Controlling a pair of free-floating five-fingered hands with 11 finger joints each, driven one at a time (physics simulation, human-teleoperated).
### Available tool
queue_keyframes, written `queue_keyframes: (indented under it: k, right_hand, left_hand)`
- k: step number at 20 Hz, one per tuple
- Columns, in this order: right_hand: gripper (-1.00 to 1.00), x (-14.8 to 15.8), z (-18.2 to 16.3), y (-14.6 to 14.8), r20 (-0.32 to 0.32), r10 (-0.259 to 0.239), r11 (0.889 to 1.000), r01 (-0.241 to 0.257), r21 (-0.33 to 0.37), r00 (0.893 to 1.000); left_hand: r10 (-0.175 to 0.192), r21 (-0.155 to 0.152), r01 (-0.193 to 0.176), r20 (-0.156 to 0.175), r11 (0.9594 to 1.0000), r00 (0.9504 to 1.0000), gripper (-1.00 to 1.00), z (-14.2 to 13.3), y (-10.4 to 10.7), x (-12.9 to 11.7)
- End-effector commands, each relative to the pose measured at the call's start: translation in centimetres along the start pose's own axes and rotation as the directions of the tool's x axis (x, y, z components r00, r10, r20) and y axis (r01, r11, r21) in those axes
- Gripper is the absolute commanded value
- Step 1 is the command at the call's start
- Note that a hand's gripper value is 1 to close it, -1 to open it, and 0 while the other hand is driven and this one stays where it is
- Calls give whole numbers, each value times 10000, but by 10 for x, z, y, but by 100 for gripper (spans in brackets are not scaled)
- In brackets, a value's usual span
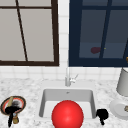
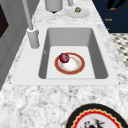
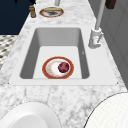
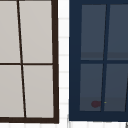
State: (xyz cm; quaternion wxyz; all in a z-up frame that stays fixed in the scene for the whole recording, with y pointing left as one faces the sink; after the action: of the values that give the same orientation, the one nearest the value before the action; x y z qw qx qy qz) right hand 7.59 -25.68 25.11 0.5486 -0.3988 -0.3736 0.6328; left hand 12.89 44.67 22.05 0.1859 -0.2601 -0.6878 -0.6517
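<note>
My left hand (image 1: 11, 110) hovers over the front of a red-rimmed plate (image 1: 21, 100) on the counter left of the sink. A small brown bottle (image 1: 16, 120) stands right beside it. My right hand (image 1: 102, 114) hangs at the sink's front right corner, close to a white plate (image 1: 116, 108). A big red ball (image 1: 67, 115) covers the front of the basin (image 1: 67, 96). From the sides, the basin holds a red-rimmed plate (image 2: 72, 65) (image 3: 51, 68) with a dark red fruit (image 2: 64, 57) (image 3: 63, 67) on it.
The faucet (image 1: 67, 78) (image 2: 32, 32) (image 3: 96, 37) stands behind the basin. A grey pot (image 1: 123, 82) (image 2: 53, 5) sits at the back right, behind the white plate (image 2: 83, 13). A dark red object (image 1: 95, 50) (image 4: 95, 104) lies behind the navy cabinet's glass.
</note>
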Motion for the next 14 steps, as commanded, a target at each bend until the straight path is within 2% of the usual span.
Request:
queue_keyframes:
  k: [1, 5, 11, 14]
  right_hand:
    - [0, 0, 0, 0, 0, 0, 10000, 0, 0, 10000]
    - [0, 0, 0, 0, 0, 0, 10000, 0, 0, 10000]
    - [0, 0, 0, 0, 0, 0, 10000, 0, 0, 10000]
    - [0, 0, 0, 0, 0, 0, 10000, 0, 0, 10000]
  left_hand:
    - [21, 59, -21, -74, 10000, 10000, -100, 3, -15, -11]
    - [237, -10, -237, -43, 9997, 9997, -100, 8, -30, -34]
    - [272, 12, -272, -25, 9996, 9996, -100, 18, -51, -60]
    - [-353, 13, 353, 31, 9994, 9994, -100, 28, -38, -53]
